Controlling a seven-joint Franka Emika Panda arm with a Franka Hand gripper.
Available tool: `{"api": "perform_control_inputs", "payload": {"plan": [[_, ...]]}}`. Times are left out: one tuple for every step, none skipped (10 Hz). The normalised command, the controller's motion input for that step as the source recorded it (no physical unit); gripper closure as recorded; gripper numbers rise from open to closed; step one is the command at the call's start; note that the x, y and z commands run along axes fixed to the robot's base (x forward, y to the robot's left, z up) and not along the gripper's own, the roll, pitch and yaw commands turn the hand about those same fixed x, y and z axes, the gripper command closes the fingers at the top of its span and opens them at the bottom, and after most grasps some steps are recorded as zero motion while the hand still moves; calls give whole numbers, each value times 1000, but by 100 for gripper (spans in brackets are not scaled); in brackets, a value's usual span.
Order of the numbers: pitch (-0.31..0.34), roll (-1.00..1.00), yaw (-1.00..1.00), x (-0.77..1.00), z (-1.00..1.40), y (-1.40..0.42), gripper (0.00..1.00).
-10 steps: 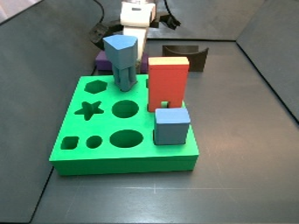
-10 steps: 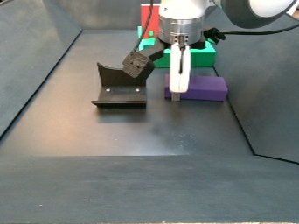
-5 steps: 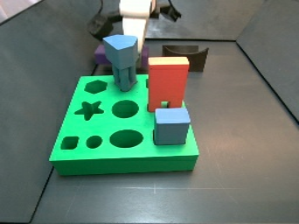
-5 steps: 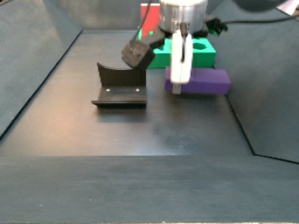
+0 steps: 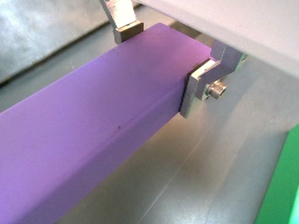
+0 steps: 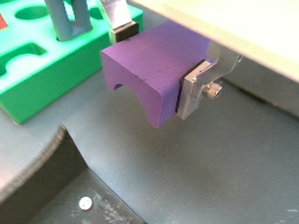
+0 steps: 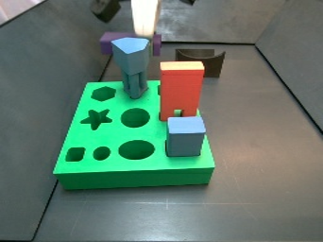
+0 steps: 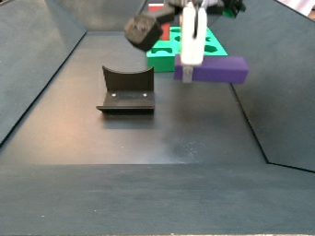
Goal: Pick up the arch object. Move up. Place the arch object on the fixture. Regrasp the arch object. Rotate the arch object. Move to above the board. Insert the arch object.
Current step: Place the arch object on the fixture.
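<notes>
The tool [image 8: 192, 64] grips the arch object [image 8: 219, 69] near one end, its silver fingers [image 5: 212, 77] pressed flat against the two long sides in both wrist views. In a side view the purple block hangs clear of the surface [image 8: 160, 138], at the upper right of the frame, so the lift seems well under way. Held by its end, the block juts sideways, probably leaving room for its free length to settle into the fixture [image 8: 124, 90], which sits empty at left centre. The board [image 7: 132, 132] fills the lower left of a side view; which hole suits the arch is hard to tell.
</notes>
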Motion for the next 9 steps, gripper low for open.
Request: {"api": "perform_control_inputs", "payload": {"plan": [[17, -21, 6, -15, 1000, -5, 100], [21, -31, 9, -20, 1000, -7, 100], [25, -36, 9, -22, 1000, -8, 100], [29, -43, 10, -25, 1000, -10, 100], [34, -53, 11, -25, 968, -11, 100], [40, -60, 10, -20, 808, -12, 100], [46, -67, 9, -13, 648, -11, 100], [58, -76, 7, 0, 433, -10, 100], [70, -82, 5, 8, 273, -9, 100]]}}
